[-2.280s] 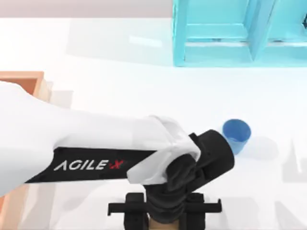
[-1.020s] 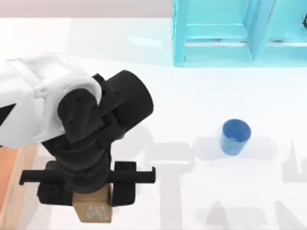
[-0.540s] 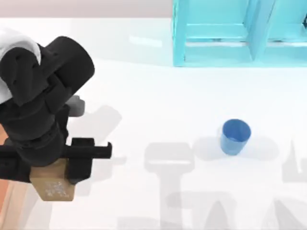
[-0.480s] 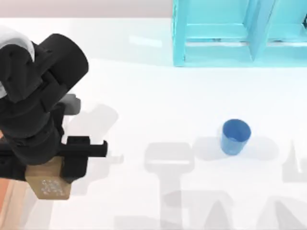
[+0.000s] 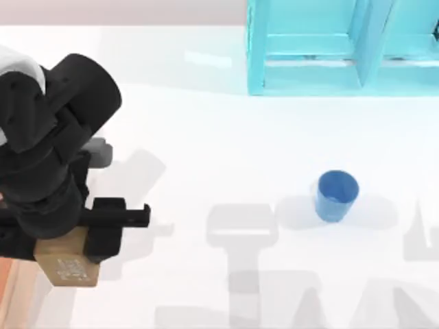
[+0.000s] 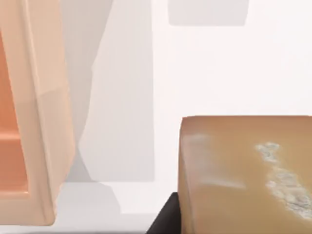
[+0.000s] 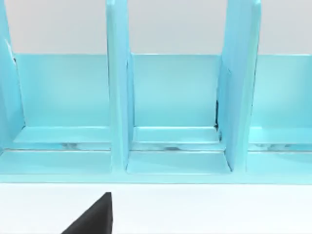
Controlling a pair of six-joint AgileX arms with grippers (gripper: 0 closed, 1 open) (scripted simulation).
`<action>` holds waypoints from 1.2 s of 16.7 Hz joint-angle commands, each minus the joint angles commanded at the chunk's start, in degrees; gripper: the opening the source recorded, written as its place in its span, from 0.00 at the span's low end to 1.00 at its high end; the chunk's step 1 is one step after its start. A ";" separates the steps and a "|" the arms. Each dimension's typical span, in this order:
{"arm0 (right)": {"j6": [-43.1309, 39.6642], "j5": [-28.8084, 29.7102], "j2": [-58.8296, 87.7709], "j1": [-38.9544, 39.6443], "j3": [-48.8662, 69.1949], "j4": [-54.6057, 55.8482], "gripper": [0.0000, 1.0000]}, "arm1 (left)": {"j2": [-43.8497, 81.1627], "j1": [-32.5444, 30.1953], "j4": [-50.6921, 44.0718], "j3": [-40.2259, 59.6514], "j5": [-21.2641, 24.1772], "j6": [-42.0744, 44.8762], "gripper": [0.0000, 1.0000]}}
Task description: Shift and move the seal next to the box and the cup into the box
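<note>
Since half a second ago, the left tool [image 5: 65,236] has slid slightly further toward the worktop's [image 5: 219,137] left edge, carrying the seal [image 5: 66,264] with it. That seal is a golden-tan cube with a pale speckled mark on its upper face, pinched between the tool's black fingers [image 5: 106,229], which press against its sides. From the left wrist, the seal [image 6: 248,175] sits just beside the box [image 6: 46,122], whose pale wood rim and orange floor lie apart from it across a strip of white. The cup [image 5: 336,195], small, round and blue, stands upright well to the right. Behind it is a cyan shelf [image 5: 343,48].
</note>
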 joint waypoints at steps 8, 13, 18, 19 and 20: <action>0.00 0.00 0.00 0.00 0.00 0.00 1.00 | 1.81 0.43 12.94 -10.74 0.06 0.32 0.00; 0.00 0.00 0.00 0.00 0.00 0.00 1.00 | 1.81 0.43 12.94 -10.74 0.06 0.32 0.15; 0.00 0.00 0.00 0.00 0.00 0.00 1.00 | 1.81 0.43 12.94 -10.74 0.06 0.32 0.53; 0.00 0.00 0.00 0.00 0.00 0.00 1.00 | 1.81 0.43 12.94 -10.74 0.06 0.32 0.60; 0.00 0.00 0.00 0.00 0.00 0.00 1.00 | 1.81 0.43 12.94 -10.74 0.06 0.32 0.68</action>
